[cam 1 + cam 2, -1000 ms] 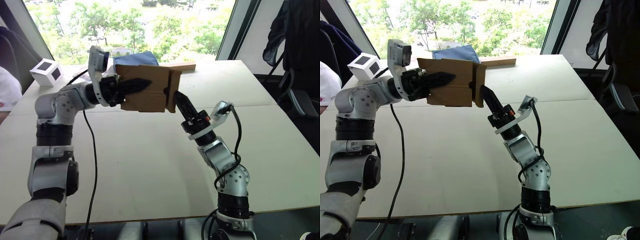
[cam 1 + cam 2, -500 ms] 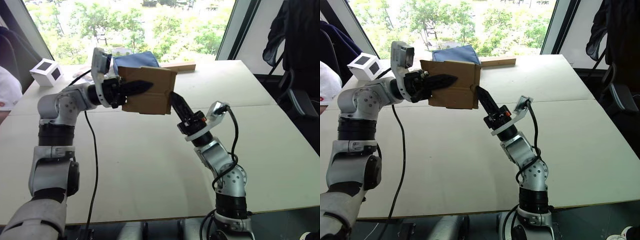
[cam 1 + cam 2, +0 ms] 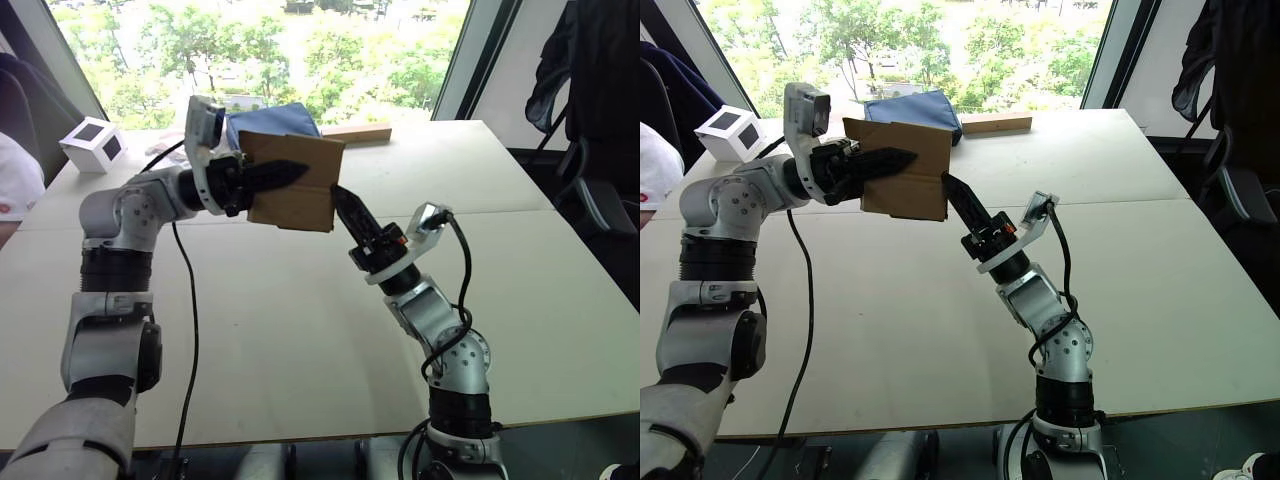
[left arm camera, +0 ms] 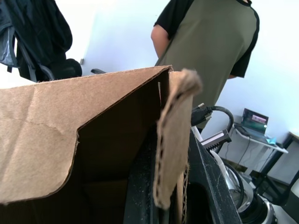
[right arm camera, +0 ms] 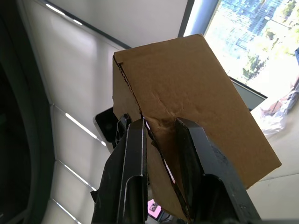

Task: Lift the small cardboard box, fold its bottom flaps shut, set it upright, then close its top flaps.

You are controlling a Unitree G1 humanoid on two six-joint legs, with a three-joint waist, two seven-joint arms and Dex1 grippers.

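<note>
Object: small cardboard box (image 3: 293, 181), plain brown corrugated carton.
Position: held up in the air above the counter (image 3: 300, 320), not touching it.
Pose: tipped on its side, one broad face turned toward the head camera.
Hold: left claw (image 3: 297, 170) has one finger across the outer face and one inside, pinching a wall; right claw (image 3: 335, 196) meets the middle of its right edge.
Flaps: one frayed flap edge (image 4: 174, 140) stands between the left fingers.
Surface: creased near the right claw.

Small cardboard box (image 4: 70, 130) open, one wall pinched between left gripper (image 4: 170, 196) fingers; person in olive shirt (image 4: 210, 51) stands beyond.
</note>
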